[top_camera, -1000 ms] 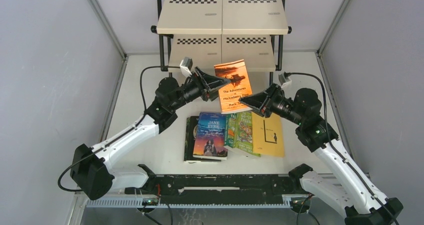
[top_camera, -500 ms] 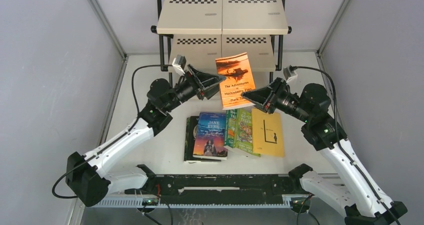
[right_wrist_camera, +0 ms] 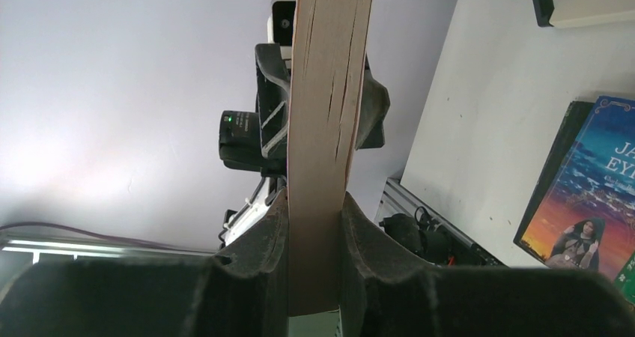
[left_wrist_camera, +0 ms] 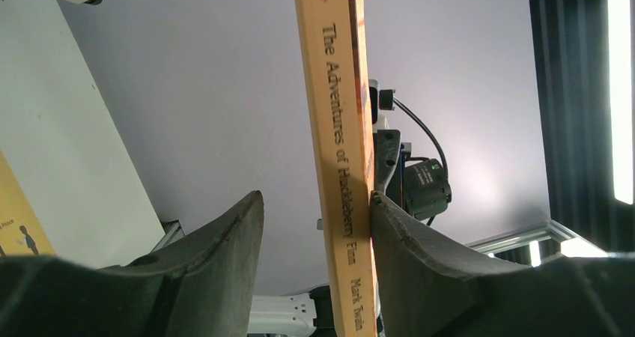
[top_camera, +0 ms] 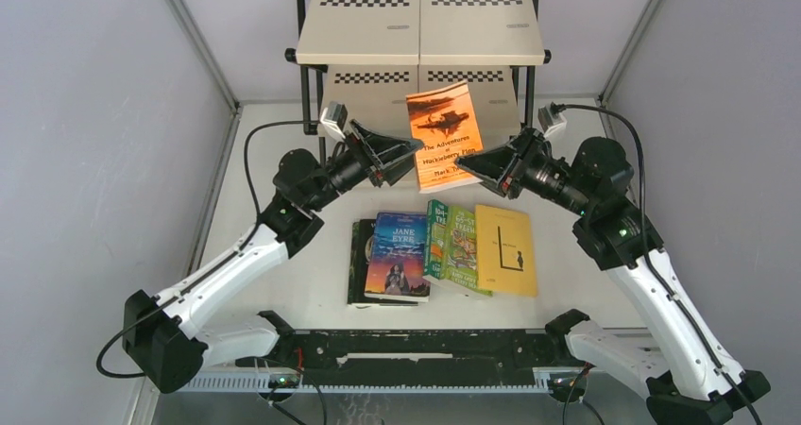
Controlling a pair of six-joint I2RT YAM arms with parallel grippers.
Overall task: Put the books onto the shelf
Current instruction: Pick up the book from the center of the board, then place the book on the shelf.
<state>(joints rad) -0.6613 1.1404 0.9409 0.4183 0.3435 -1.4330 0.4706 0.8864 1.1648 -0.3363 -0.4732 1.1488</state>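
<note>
- We're seeing orange book (top_camera: pixel 444 134) riding higher than before, up against shelf (top_camera: pixel 420 24) front.
- We're noting right claw (top_camera: pixel 463 167) clamping it, left claw (top_camera: pixel 414 148) gaping wider now.
- Spine is reading "The Adventures of Huckleberry Finn", Mark Twain.

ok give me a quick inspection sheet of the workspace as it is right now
surface: white table, no spills seen
job's things: orange book held in the air before the shelf; Jane Eyre, green books, yellow book, black book lie overlapping on the table
clutter: nothing seen
grippers: right tool clamped on the orange book; left tool open, one finger against it
cables: left cable, right cable loop clear of the books
surroundings: grey walls, black rail
</note>
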